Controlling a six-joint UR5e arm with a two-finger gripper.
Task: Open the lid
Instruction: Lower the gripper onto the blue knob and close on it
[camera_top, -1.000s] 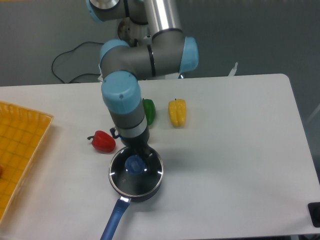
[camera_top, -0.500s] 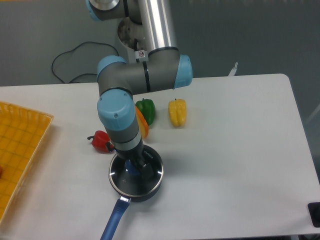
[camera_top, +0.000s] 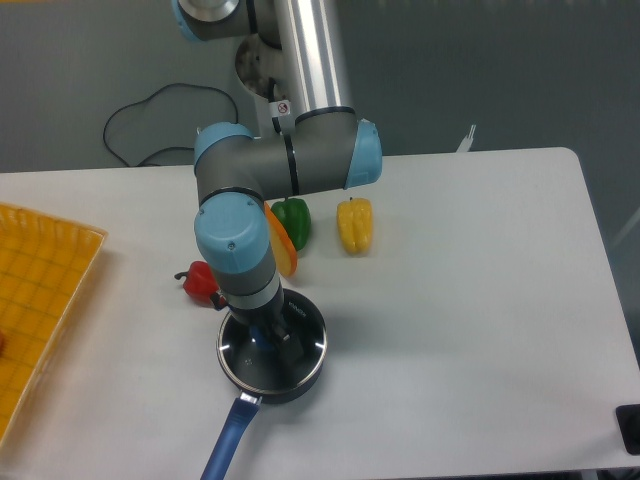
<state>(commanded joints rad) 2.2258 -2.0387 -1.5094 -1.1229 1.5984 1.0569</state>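
The lid (camera_top: 296, 358) is a clear glass disc with a thin silver rim, lying flat on the black saucepan (camera_top: 310, 372), whose blue handle (camera_top: 226, 444) points to the front edge of the table. My gripper (camera_top: 269, 338) reaches straight down onto the lid's centre, with its dark fingers on either side of the blue knob. The knob is almost wholly hidden by the fingers and the wrist. I cannot tell whether the fingers are closed on it.
A red pepper (camera_top: 199, 282) lies just left of the arm. An orange piece (camera_top: 283, 247), a green pepper (camera_top: 294, 219) and a yellow pepper (camera_top: 354, 225) lie behind the pan. A yellow tray (camera_top: 40, 300) sits at the left edge of the table.
My arm has come down and shifted slightly left over the pan. The blue knob, plainly visible earlier, is now covered by the fingers. The lid has not moved.
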